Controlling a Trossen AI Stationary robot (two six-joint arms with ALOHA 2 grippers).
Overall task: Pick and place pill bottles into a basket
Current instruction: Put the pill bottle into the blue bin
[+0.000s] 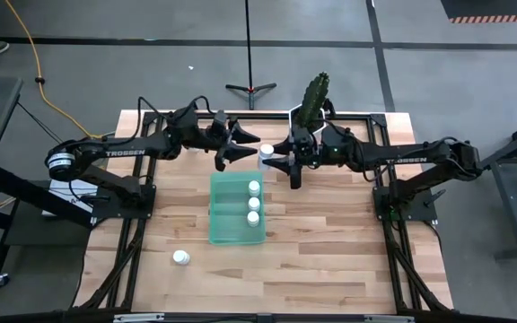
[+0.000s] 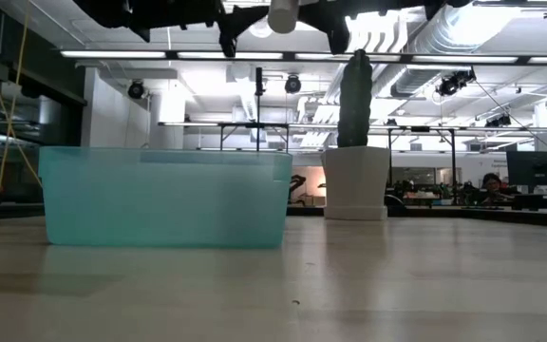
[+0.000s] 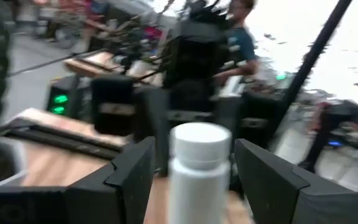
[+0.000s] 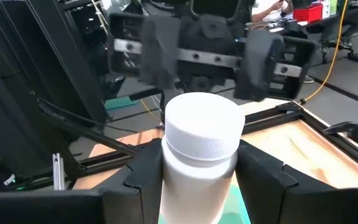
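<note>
My right gripper (image 1: 276,155) is shut on a white pill bottle (image 1: 267,151), held high above the table just beyond the far end of the green basket (image 1: 232,211). The bottle also shows at the top of the low view (image 2: 283,14). My left gripper (image 1: 238,148) is open and empty, facing this bottle from the left; its fingers stand short of it in the left wrist view (image 3: 197,168). Three bottles (image 1: 253,203) stand in a row along the basket's right wall. One more bottle (image 1: 180,257) stands on the table near the front left. My right gripper pinches the bottle's body just below the cap (image 4: 197,186) between its two fingers (image 4: 145,177). The fingers come roughly level from the table's right. The bottle stands upright, cap up, lifted clear of the table and the basket.
A white hexagonal pot with a green cactus (image 1: 311,103) stands at the far edge behind my right gripper; it also shows in the low view (image 2: 355,180). Bare wood (image 1: 330,242) lies to the right of and in front of the basket.
</note>
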